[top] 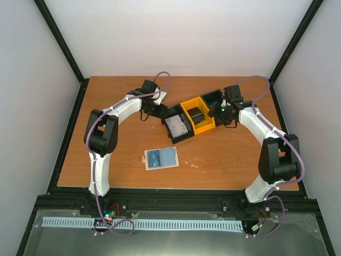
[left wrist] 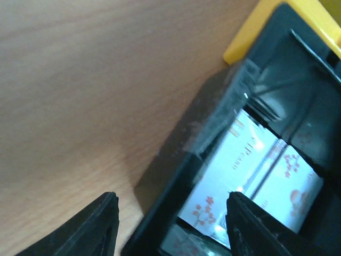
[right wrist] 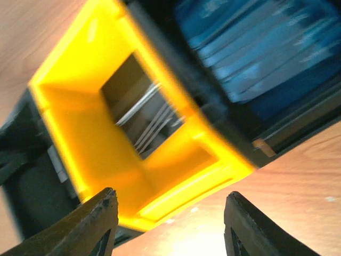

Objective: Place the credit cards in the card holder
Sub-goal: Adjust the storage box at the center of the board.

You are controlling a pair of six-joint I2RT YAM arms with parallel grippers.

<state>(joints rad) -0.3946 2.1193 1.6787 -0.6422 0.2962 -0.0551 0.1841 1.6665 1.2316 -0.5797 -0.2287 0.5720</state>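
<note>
Your left gripper point(left wrist: 171, 198) gapes empty astride black-and-yellow plastic tray point(left wrist: 178, 157) wall, by thin white cards point(left wrist: 240, 160); right gripper point(right wrist: 171, 194) gapes empty too.

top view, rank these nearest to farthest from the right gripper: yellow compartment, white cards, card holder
From the right gripper:
1. yellow compartment, right beside it, on its left
2. white cards, in the black end compartment further left
3. card holder, alone on the table, towards the arm bases
</note>
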